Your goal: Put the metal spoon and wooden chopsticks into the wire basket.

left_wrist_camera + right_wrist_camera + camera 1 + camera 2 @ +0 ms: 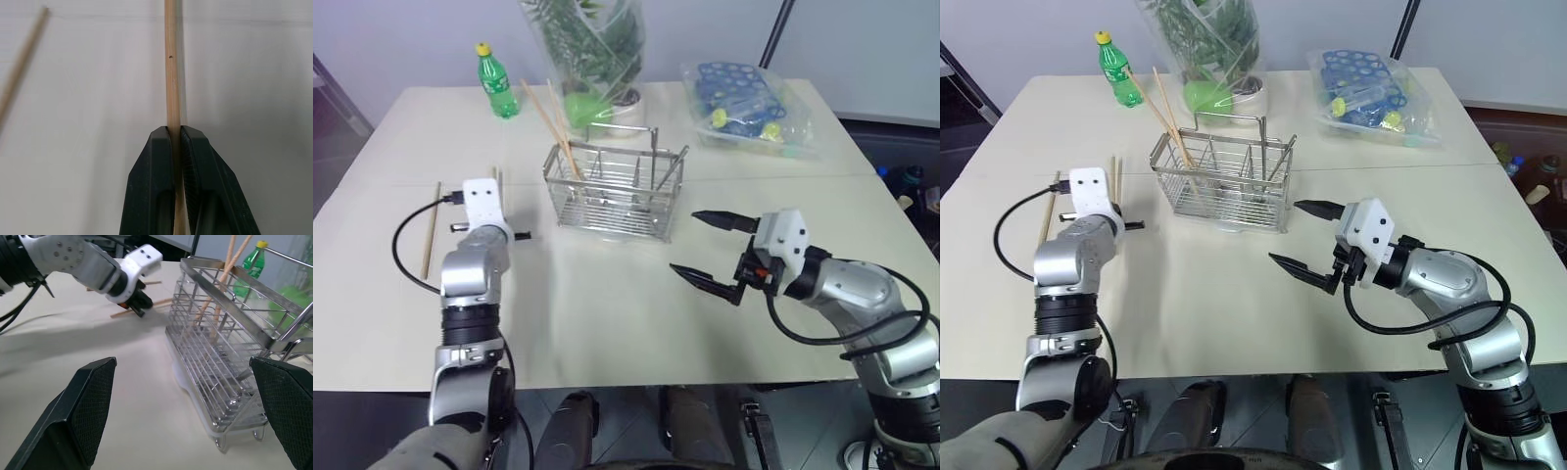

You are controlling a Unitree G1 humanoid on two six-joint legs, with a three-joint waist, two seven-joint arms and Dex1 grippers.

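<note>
My left gripper (175, 129) is shut on one of the wooden chopsticks (171, 63), which runs straight out between its fingers, low over the table's left side. Another chopstick (432, 230) lies flat on the table farther left. Two more chopsticks (553, 122) lean upright in the left end of the wire basket (617, 191), which stands at the table's middle. My right gripper (683, 241) hangs open to the right of the basket and nearer to me, pointing towards it, with nothing between its fingers. The metal spoon leans in the right end of the basket.
A green plastic bottle (496, 83) stands at the back left. A clear bag of green plants (592, 49) rises behind the basket. A clear bag of blue items (749, 103) lies at the back right. The table's front edge (636, 384) runs below both arms.
</note>
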